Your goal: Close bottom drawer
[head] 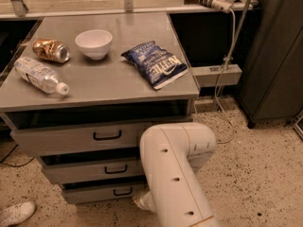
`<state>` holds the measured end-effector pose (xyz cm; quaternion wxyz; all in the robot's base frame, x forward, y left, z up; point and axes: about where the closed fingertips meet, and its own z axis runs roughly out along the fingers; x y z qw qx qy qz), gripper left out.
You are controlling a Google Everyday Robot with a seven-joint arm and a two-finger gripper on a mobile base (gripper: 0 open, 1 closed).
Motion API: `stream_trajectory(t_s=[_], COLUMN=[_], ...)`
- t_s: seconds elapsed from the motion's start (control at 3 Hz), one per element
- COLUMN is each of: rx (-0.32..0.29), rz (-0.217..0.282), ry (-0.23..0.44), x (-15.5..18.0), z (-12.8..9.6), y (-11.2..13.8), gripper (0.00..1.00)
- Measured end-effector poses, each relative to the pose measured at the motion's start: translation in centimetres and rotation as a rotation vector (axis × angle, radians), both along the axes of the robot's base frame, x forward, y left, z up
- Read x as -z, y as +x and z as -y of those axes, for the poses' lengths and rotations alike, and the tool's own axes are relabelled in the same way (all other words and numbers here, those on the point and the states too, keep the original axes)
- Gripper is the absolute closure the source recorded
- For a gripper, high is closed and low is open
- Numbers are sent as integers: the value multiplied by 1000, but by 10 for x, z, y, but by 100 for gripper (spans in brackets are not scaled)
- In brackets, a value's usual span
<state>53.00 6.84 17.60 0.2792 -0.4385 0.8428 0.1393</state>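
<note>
The bottom drawer [102,193] is the lowest of three grey drawers under the cabinet top, with a low flat front and a small black bar handle [122,191]. Its front stands a little further out than the cabinet body. My white arm [175,174] reaches down in front of the cabinet's right side. My gripper [142,201] is low, at the right end of the bottom drawer's front, mostly hidden behind the arm.
The middle drawer [90,170] and top drawer [71,138] also stand slightly out. On the cabinet top [109,79] lie a white bowl [93,43], a crisp bag [155,63], a crushed can [50,50] and a plastic bottle [40,74]. A shoe [15,213] lies at the lower left, and a dark cabinet [279,56] stands at the right.
</note>
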Motion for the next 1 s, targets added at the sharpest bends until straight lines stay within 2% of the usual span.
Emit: stream_trajectory(t_s=[0.67, 1.0], rx=[-53, -66], rz=[63, 73], ry=[-27, -32], x=[-4, -5], z=[-15, -14], y=[28, 31], gripper=[100, 100])
